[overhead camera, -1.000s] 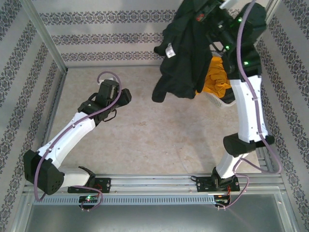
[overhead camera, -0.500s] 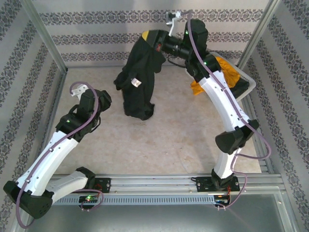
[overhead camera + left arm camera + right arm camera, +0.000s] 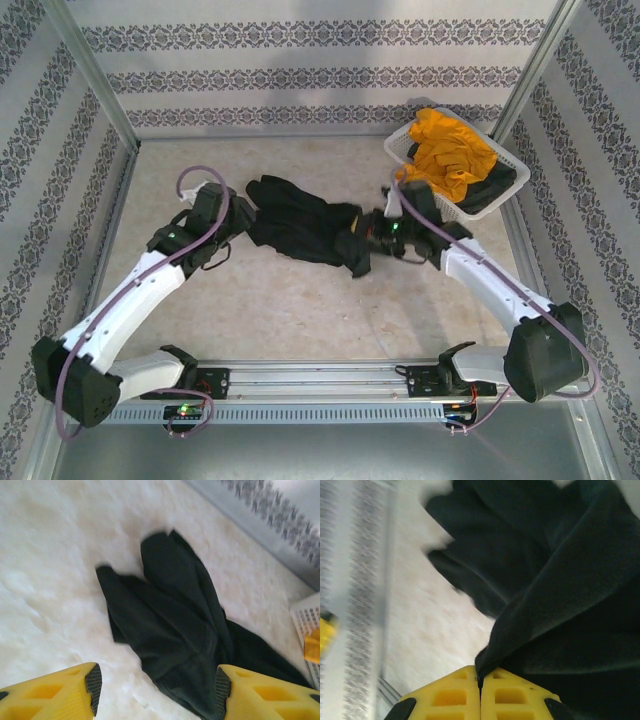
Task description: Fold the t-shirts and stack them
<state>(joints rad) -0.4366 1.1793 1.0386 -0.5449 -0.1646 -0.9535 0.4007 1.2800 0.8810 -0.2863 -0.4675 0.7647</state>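
Right gripper [image 3: 480,679]: yellow jaws clamped on a soft fold of the black t-shirt [image 3: 300,225]. The shirt lies crumpled and matte at frame centre on the pale mottled table [image 3: 300,310]. Left gripper [image 3: 157,686]: spread wide over its left end (contact unclear). The mustard-orange t-shirt [image 3: 450,155] is heaped in the white lattice basket [image 3: 398,148], upper right

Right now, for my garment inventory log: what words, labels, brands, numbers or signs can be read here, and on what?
None readable. The black t-shirt shows no tag or print, nor does the mustard-orange t-shirt in the white basket. The wall bands carry an ornamental pattern, not letters.
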